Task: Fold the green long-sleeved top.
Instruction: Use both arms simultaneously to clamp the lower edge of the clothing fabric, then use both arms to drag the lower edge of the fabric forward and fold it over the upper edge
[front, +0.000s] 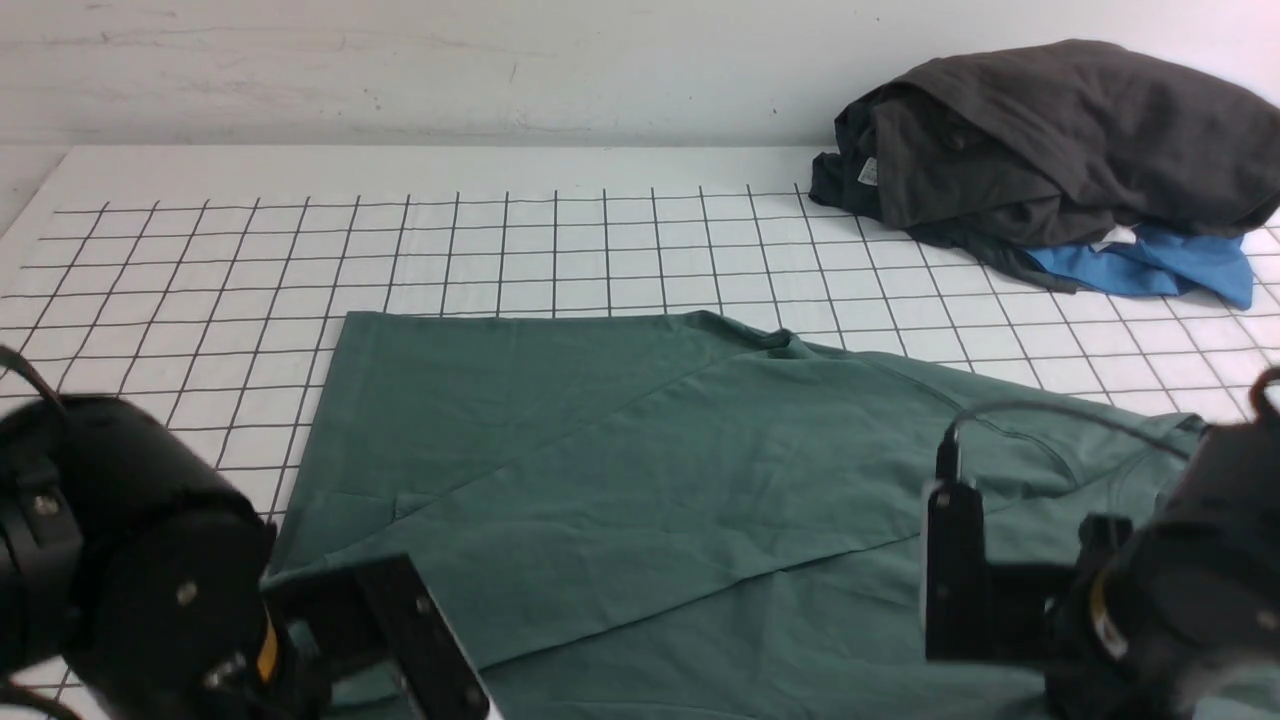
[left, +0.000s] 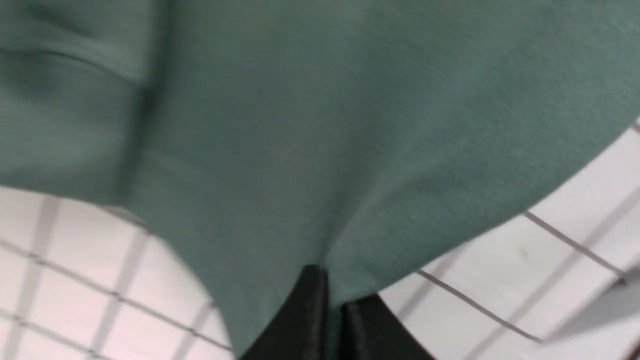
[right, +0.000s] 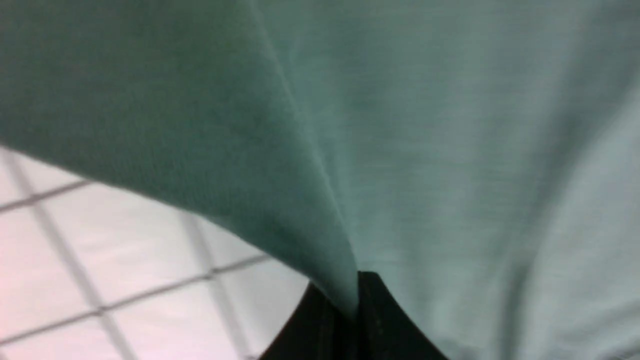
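Observation:
The green long-sleeved top (front: 640, 470) lies spread on the gridded table, with a sleeve or flap folded diagonally across it. Its neck, label and logo do not show. My left gripper (left: 330, 300) is shut on the top's near left edge, and the cloth (left: 320, 125) rises from its black fingers (left: 310, 320). My right gripper (right: 356, 295) is shut on the top's near right edge, and the cloth (right: 400, 125) is pinched between its fingers (right: 380, 320). In the front view both arms stand at the near corners, and their fingertips are hidden.
A dark grey garment (front: 1060, 140) is heaped at the far right on top of a bright blue garment (front: 1150, 265). The white table with a black grid (front: 200, 260) shows to the left of the top and beyond it. A white wall stands behind.

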